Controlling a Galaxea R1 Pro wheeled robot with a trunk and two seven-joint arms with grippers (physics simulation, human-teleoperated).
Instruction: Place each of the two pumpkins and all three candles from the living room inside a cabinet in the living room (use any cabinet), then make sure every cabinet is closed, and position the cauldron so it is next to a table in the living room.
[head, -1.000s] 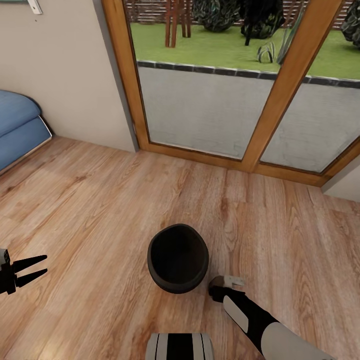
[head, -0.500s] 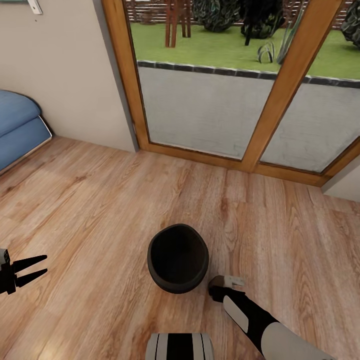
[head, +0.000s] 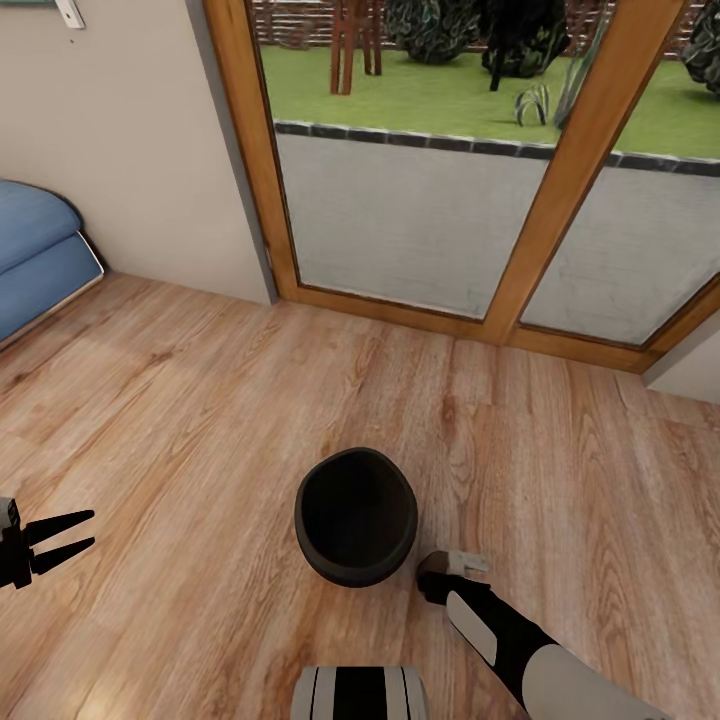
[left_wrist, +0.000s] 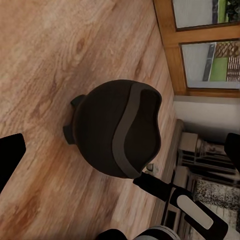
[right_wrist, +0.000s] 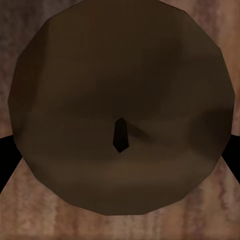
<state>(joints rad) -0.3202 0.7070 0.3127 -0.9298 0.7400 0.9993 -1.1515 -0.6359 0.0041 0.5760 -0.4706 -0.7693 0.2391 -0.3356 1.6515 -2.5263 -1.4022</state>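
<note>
The left gripper (head: 75, 533) is seen at the head view's left edge, its two dark pointed fingers (head: 62, 521) parted by a narrow gap and holding nothing, above the wooden floor (head: 200, 400). In the left wrist view two dark fingers are cut off, one at each side edge.

The right gripper's fingers are hidden: in the head view the right arm (head: 500, 630) reaches to the cauldron's (head: 356, 515) near right side, where the wrist ends just beside the pot. Whether those fingers are wide, narrow or clamped cannot be told. In the right wrist view a round brown surface (right_wrist: 120, 105) with a small dark mark at its middle is recorded; dark finger edges are only glimpsed at both sides.

The cauldron stands upright on the floor, well apart from the glazed wooden door frame (head: 560, 190). A blue cushioned seat (head: 35, 250) is cut off at the left edge. No writing or labels can be read.
</note>
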